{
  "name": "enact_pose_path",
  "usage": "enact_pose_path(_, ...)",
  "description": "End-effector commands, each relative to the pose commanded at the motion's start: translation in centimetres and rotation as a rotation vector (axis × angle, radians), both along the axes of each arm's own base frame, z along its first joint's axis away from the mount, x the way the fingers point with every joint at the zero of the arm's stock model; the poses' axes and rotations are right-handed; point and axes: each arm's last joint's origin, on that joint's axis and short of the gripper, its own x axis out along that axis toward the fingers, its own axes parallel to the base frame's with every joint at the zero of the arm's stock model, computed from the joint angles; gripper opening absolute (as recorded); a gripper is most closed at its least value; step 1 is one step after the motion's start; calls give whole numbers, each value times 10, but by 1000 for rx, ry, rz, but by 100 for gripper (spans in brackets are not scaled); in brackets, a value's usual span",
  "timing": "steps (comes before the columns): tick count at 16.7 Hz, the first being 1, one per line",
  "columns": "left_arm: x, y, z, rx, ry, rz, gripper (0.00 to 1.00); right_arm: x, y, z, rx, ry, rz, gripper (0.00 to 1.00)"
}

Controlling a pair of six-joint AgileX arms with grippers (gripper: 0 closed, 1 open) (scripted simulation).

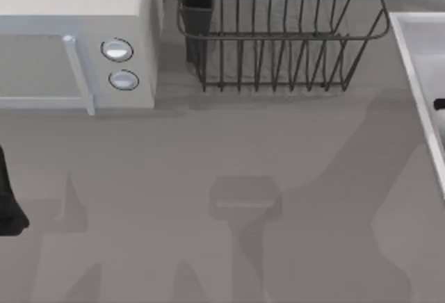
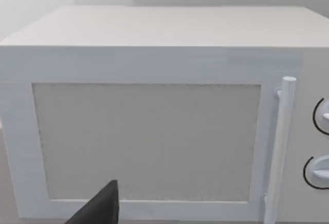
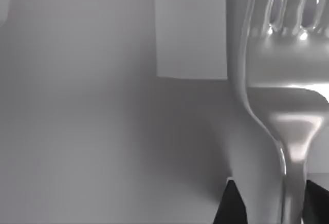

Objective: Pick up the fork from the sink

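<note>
The right gripper is over the sink, fingers open around the fork. The left gripper's finger state I cannot tell; it faces the microwave.

Soft, even light falls from above. Broad, blurred grey shadows lie across the desk in the top view, densest at its middle and right. In the right wrist view the fork carries bright glare spots and looms soft-edged, very close.
</note>
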Motion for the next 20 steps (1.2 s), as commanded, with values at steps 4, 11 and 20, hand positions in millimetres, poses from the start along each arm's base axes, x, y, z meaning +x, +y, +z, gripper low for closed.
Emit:
enact_pose_path(4, 0, 0, 0, 0, 0, 0, 100, 0, 0, 0, 0, 0, 0, 0)
enact_pose_path(11, 0, 0, 0, 0, 0, 0, 100, 9, 0, 36, -2, -52, -4, 0)
enact_pose_path(20, 0, 0, 0, 0, 0, 0, 100, 6, 0, 164, 1, -38, -4, 0)
